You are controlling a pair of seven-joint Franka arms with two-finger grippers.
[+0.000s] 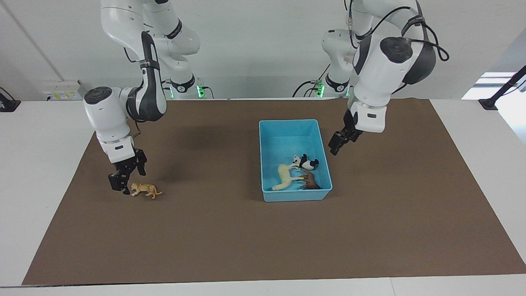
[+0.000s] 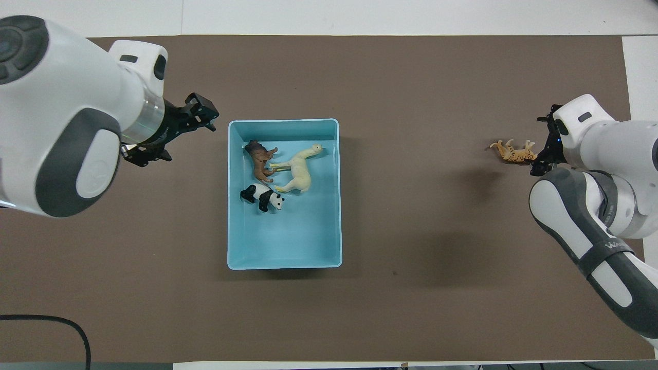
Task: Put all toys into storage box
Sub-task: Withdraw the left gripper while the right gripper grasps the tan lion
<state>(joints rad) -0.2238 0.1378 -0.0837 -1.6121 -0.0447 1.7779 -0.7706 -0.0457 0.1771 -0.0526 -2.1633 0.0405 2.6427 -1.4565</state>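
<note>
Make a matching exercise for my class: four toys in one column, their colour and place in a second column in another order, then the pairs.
Things:
1. panda
2. llama
3. lion
4. tiger

Descriptions:
A. orange-tan, on the brown mat outside the storage box
B. brown, in the box, farthest from the robots of the three there
C. black and white, in the box
D. cream, long-necked, in the box

Pairs: 1-C, 2-D, 3-B, 4-A

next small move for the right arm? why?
Probably shift the right gripper sideways over the tiger and lower around it: it is open beside the tiger, the only toy on the mat outside the storage box. The left gripper, open, hangs beside the box.
</note>
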